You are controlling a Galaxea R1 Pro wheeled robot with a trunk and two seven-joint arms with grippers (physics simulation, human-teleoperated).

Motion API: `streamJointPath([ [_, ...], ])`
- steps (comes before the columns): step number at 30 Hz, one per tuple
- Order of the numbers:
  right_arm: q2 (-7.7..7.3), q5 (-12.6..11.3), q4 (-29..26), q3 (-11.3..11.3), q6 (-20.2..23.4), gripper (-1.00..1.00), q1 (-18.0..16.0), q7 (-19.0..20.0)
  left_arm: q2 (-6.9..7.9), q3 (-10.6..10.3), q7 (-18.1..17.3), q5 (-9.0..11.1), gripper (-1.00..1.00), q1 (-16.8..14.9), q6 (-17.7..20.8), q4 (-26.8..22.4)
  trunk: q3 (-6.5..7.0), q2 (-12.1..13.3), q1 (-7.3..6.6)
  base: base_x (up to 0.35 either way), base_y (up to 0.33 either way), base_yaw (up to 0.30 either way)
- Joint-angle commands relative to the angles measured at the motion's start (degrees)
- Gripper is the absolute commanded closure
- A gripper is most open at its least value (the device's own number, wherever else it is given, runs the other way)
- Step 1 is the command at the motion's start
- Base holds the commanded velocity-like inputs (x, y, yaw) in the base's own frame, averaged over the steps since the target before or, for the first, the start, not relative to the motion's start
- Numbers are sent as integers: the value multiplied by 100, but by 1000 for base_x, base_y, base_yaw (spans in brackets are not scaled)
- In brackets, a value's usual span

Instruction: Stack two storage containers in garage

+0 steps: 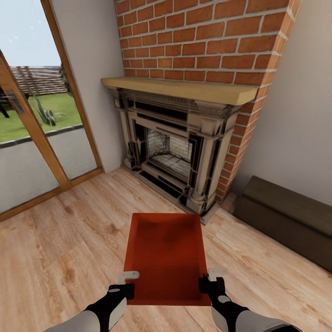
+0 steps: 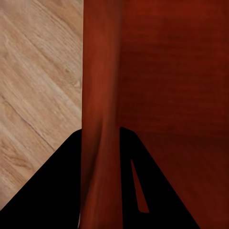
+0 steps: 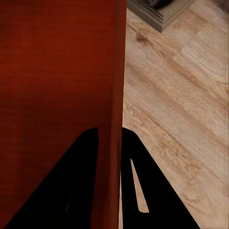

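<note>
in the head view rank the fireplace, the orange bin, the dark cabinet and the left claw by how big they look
1. Fireplace, largest.
2. Storage container, though being close to the camera enlarges it.
3. Dark cabinet, cut off by the picture's edge, so its place against the container is unsure.
4. Left claw, smallest.

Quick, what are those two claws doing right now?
Left gripper: closed on the left wall of the storage container.
Right gripper: closed on its right wall.
</note>
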Motion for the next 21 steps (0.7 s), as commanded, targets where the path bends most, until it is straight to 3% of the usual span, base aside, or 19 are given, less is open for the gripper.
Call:
streamJointPath([
  [1,2,-96,-2,-162,-37,100,-10,-12,4,-4,71,34,100,1,31,2,2,-6,2,0,0,0],
  [21,-3,-94,-2,-162,-37,100,-11,-8,-1,-4,71,33,100,1,30,2,185,-6,2,0,0,0],
])
